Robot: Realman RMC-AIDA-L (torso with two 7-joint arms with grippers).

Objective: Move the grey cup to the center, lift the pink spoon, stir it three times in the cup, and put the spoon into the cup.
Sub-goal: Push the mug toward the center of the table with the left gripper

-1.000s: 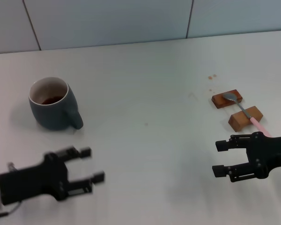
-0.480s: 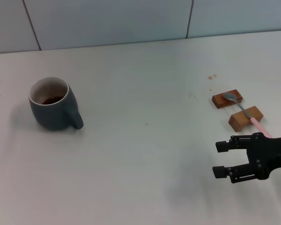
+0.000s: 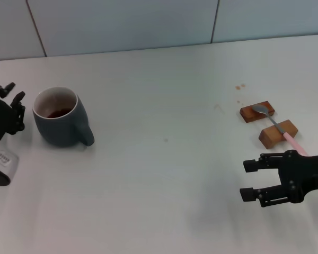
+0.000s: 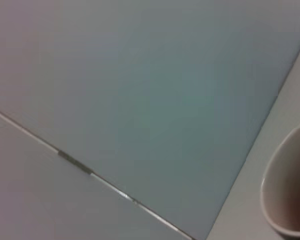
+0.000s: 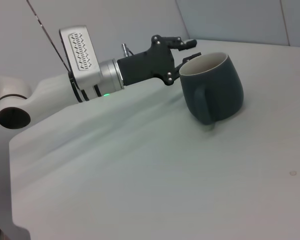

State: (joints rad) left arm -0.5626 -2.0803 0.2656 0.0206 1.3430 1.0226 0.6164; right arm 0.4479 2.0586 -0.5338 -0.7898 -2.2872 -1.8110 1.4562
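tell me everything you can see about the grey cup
The grey cup is a rounded, dark slate blue-grey mug, ceramic by its look, with a white rim, a pale inside and one loop handle turned toward the robot and its right. It stands upright on the white table, at the robot's left. Something dark lies at its bottom. The left gripper is close beside it, not gripping it.

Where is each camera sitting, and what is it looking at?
Head view: high on the robot, looking down at the table, grey cup, pink spoon, left gripper and right gripper.
Left wrist view: beside the cup, facing the wall; only the cup's rim shows.
Right wrist view: low, looking across at the cup and left arm.
All three share the cup.
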